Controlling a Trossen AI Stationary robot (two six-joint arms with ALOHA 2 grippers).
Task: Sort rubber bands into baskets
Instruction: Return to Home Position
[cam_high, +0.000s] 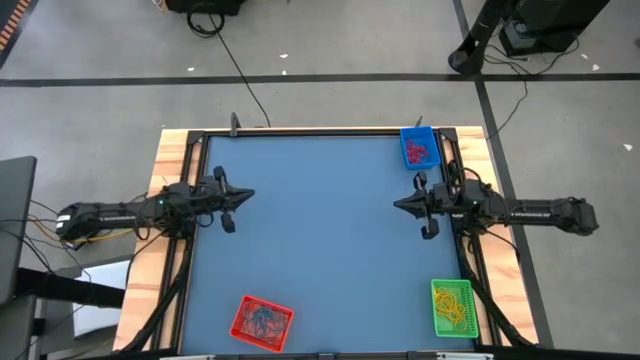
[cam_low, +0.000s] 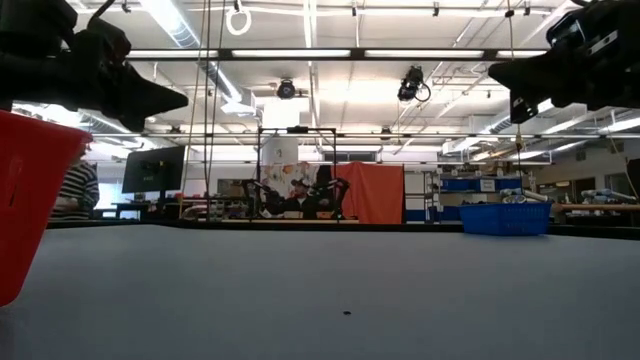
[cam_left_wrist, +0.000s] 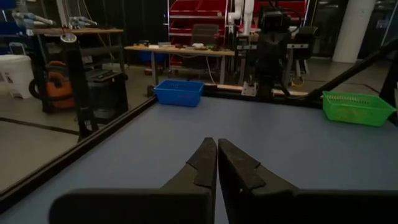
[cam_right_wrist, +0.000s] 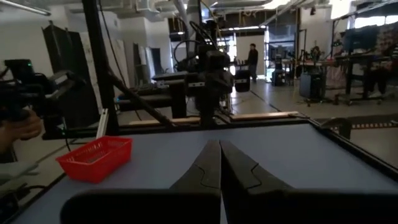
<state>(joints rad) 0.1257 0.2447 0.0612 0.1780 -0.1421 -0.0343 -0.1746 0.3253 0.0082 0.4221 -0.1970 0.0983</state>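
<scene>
Three baskets stand on the blue table. The blue basket (cam_high: 419, 148) at the far right holds pink and red rubber bands (cam_high: 418, 153). The green basket (cam_high: 452, 307) at the near right holds yellow rubber bands (cam_high: 451, 309). The red basket (cam_high: 262, 322) at the near edge holds blue rubber bands (cam_high: 262, 319). My left gripper (cam_high: 250, 195) is shut and empty above the table's left side, pointing level toward the right. My right gripper (cam_high: 397, 204) is shut and empty above the right side, pointing toward the left. Both hang clear of the table.
A black frame (cam_high: 300, 131) borders the table. Wide bare table top (cam_high: 320, 230) lies between the two grippers. Black cables (cam_high: 60, 215) run off the left arm's base. A person (cam_low: 76, 190) stands in the room beyond the table.
</scene>
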